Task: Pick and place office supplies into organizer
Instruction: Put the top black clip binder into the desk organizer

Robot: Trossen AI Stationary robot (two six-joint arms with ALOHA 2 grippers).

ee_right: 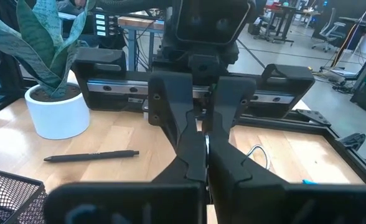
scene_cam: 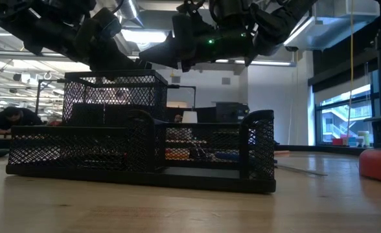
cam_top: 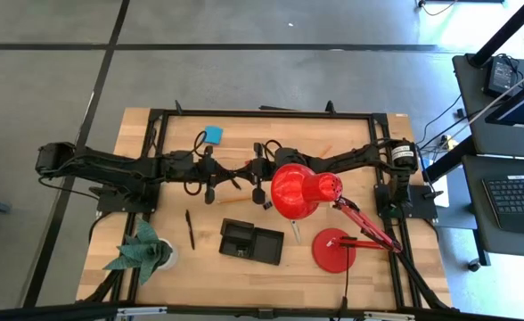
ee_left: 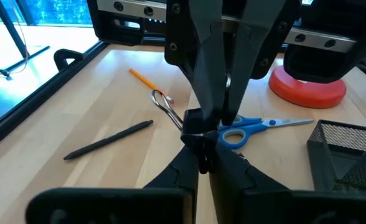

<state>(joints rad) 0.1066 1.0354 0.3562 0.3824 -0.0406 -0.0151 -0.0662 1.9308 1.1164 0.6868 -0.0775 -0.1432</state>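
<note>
Both arms meet high over the table's middle (cam_top: 244, 169), fingertip to fingertip. My left gripper (ee_left: 201, 155) and my right gripper (ee_right: 206, 163) are each shut on a small black clip (ee_left: 192, 121) with a silver wire handle. The black mesh organizer (cam_top: 251, 241) stands near the table's near edge, below them. On the wood lie a blue sticky-note pad (cam_top: 212, 135), a black pen (cam_top: 190, 228), blue-handled scissors (ee_left: 258, 126) and a pencil (ee_left: 147, 79). My left gripper pinches the black clip's body (ee_left: 198, 138) between its two fingertips, coming level from the table's left. The clip is lifted clear, and its wire handle (ee_left: 163, 104) sticks out sideways. My right gripper meets the same clip from the table's right, its fingers (ee_left: 223, 106) closed on the clip's other side. In the right wrist view only a silver glint (ee_right: 206, 144) shows between its fingers, and which part it has is hidden.
The red desk lamp's shade (cam_top: 302, 192) hangs just right of the grippers, with its round base (cam_top: 333, 250) near the near edge. A green paper plant in a white pot (cam_top: 142, 254) stands at the near left corner. A black frame (cam_top: 155, 120) borders the table.
</note>
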